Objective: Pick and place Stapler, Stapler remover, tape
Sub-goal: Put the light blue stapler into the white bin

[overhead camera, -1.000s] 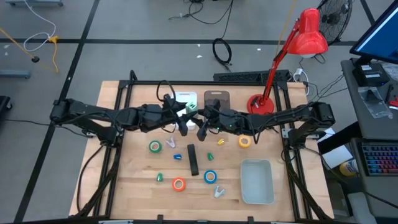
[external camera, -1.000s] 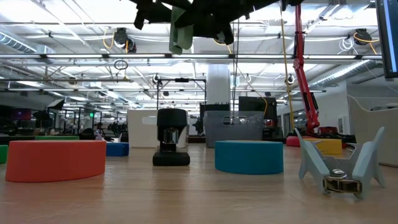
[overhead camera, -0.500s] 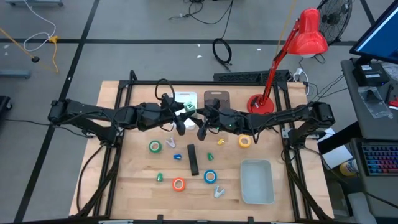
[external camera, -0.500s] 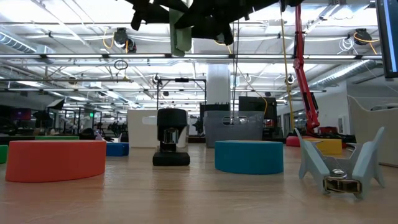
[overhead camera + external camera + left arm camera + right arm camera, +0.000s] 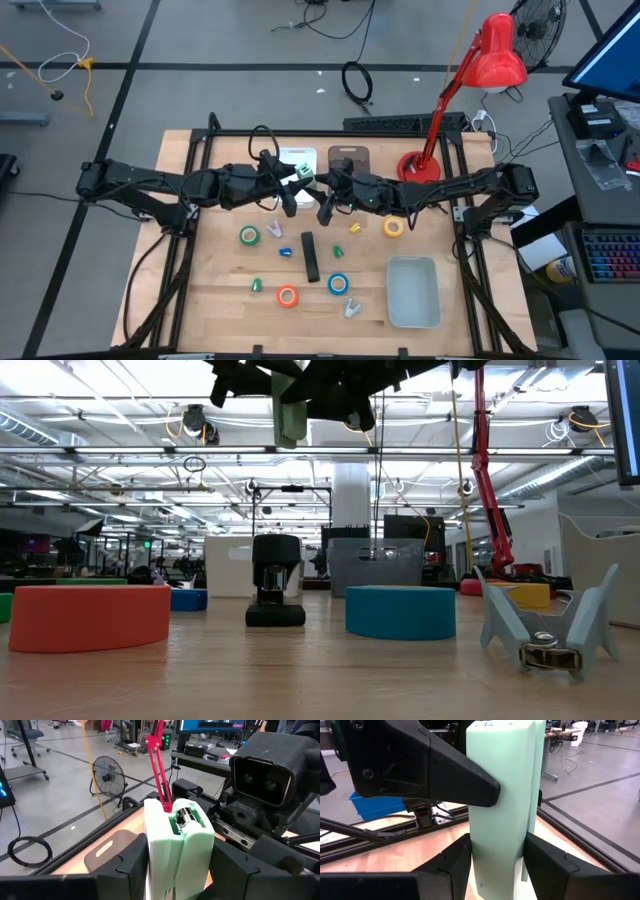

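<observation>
A pale green stapler hangs in the air over the table's far middle; in the low view the stapler shows high above the tabletop. My left gripper and my right gripper meet at it from opposite sides, both shut on it. On the table lie a black stapler, two grey staple removers, and tape rolls: green, yellow, blue, orange. My left gripper pinches the green stapler's body between its two fingers, coming from the table's left. The stapler runs along the fingers and juts out past their ends, lifted clear of the table. My right gripper pinches the same stapler's flat sides between its fingers, coming from the table's right. The stapler stands out beyond its fingertips, with the left gripper's finger against it farther up.
A white tray sits at the near right. Small coloured bits are scattered around the rolls. A red desk lamp's base and two flat pads stand at the far edge. Black frame rails flank the table.
</observation>
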`<action>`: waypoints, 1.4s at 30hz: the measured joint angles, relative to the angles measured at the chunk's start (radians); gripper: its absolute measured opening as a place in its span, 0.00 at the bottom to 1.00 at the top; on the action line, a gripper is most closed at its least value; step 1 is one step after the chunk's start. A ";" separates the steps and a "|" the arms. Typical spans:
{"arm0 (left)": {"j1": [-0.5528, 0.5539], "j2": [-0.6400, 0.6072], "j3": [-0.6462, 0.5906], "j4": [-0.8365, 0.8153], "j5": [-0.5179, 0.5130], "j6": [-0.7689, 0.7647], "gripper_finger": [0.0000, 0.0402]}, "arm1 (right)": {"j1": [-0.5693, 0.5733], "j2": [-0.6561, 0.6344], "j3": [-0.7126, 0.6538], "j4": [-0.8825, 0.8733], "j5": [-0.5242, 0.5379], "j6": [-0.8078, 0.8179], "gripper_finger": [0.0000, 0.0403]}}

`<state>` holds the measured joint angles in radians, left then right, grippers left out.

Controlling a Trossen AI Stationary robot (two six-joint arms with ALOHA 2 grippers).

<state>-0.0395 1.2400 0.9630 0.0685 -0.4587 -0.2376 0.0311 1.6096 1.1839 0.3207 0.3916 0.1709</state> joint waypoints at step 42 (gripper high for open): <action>0.495 0.100 -0.003 -0.386 0.427 -0.349 0.42 | -0.011 -0.068 -0.001 -0.311 -0.084 0.000 0.49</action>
<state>0.4553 1.3404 0.9603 -0.3172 -0.0315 -0.5869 0.0196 1.5421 1.1834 0.0099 0.3080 0.1707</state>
